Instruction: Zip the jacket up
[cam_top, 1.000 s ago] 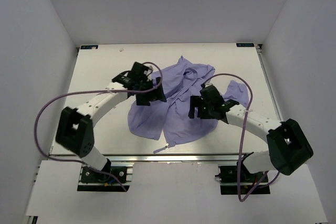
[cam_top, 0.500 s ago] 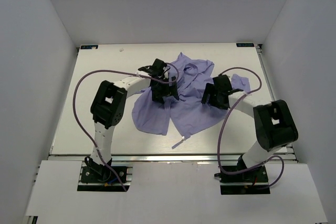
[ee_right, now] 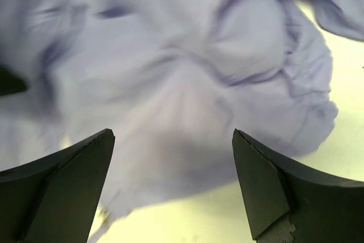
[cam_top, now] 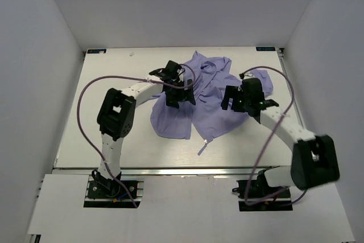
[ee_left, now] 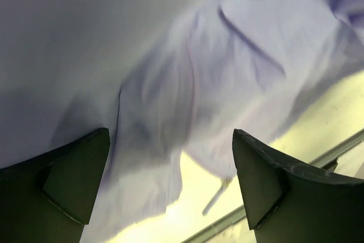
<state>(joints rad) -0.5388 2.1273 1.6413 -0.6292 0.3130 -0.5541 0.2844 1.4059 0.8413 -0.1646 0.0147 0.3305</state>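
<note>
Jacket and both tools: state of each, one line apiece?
jacket: crumpled in a heap on the table, front not zipped.
zipper strip: loose, trailing toward the near edge.
left tool: open, over the fabric, gripping nothing.
right tool: open, over the fabric, gripping nothing.

Pretty clearly a robotics lab test cell, not anyone's home. The flat white tabletop (cam_top: 142,152) is boxed in by plain white panel walls (cam_top: 182,9) on its left, far and right sides, a silver aluminium extrusion rail (cam_top: 170,171) runs along its near edge, and 2 white-and-black robot arms (cam_top: 281,124) with loose purple cables (cam_top: 81,106) are bolted at that edge.
</note>
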